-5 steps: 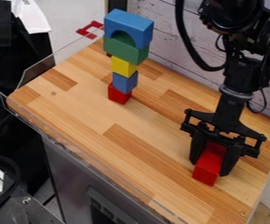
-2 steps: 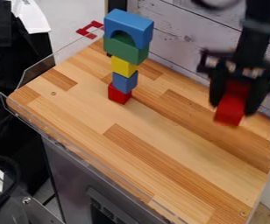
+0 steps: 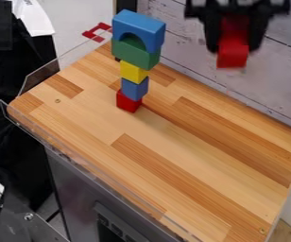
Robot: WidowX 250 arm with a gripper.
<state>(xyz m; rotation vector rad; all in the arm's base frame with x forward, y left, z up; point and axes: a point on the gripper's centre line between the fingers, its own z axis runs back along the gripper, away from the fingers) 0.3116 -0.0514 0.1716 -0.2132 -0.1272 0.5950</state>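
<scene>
At the upper right my gripper (image 3: 233,45) is shut on a long red block (image 3: 233,53), held up in front of the whitish plank wall. Its lower end hangs below the fingers. To its left stands a tower, from bottom to top: a red cube (image 3: 128,101), a smaller-looking blue cube (image 3: 134,88), a yellow cube (image 3: 134,72), a green block (image 3: 135,54), and a blue arch (image 3: 138,29). The held block and the tower are apart.
The wooden tabletop (image 3: 173,156) has a clear plastic guard (image 3: 53,68) along its left side. A red bracket-like piece (image 3: 97,31) lies at the back left edge. Behind the table rises the plank wall (image 3: 192,47).
The gripper has lifted the red block from the table's right part, moving up and back toward the plank wall. The tower stands as before.
</scene>
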